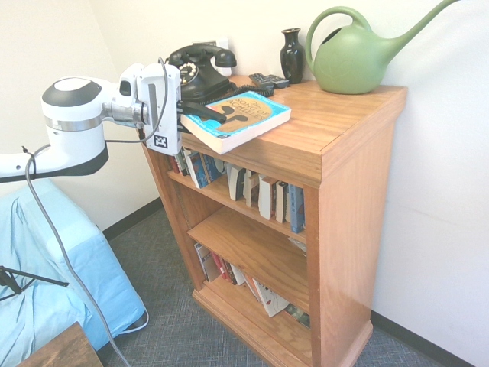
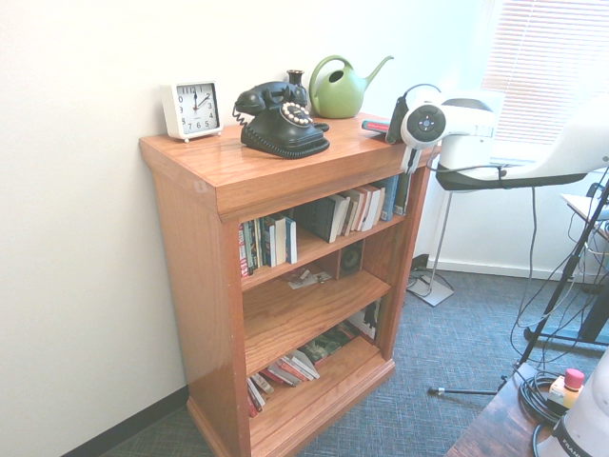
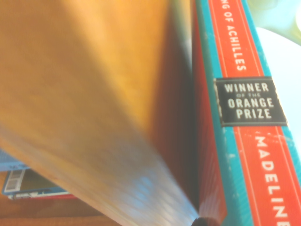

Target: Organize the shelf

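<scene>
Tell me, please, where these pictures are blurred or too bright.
Wrist view: the shelf wood is a soft blur, while the book spine's print stays readable. Second exterior view: the blinds are washed out by daylight, paling the gripper beside them. First exterior view: evenly lit and sharp, only slightly pale.

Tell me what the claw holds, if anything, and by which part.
The claw is shut on the book, gripping it flat at the end that overhangs the shelf top's front edge.
</scene>
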Controlling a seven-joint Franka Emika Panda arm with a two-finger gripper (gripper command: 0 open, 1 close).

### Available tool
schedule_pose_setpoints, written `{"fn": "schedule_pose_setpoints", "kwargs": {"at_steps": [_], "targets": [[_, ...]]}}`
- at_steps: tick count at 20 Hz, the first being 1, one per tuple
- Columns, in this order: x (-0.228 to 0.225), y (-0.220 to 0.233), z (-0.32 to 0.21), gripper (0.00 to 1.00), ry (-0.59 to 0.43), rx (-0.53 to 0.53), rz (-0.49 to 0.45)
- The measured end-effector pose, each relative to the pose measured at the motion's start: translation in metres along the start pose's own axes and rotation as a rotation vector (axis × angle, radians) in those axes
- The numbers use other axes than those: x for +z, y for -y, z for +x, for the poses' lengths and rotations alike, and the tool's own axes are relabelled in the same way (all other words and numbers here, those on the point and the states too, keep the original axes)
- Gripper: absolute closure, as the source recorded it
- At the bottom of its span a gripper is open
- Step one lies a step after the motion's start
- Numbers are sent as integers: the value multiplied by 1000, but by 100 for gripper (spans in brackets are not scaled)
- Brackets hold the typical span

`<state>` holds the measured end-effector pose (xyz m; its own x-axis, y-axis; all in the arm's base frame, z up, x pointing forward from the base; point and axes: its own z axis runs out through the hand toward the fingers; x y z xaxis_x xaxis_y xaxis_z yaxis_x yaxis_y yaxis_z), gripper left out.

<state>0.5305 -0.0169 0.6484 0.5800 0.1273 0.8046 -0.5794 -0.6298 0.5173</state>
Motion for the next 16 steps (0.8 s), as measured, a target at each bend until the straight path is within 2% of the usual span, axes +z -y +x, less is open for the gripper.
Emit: {"fn": "schedule_pose_setpoints", "kwargs": {"at_steps": [5, 11, 16], "targets": [[-22, -53, -6, 100, 67, 157, 42], [-34, -113, -50, 100, 171, 371, 134], [-62, -128, -100, 100, 223, 477, 229]]}}
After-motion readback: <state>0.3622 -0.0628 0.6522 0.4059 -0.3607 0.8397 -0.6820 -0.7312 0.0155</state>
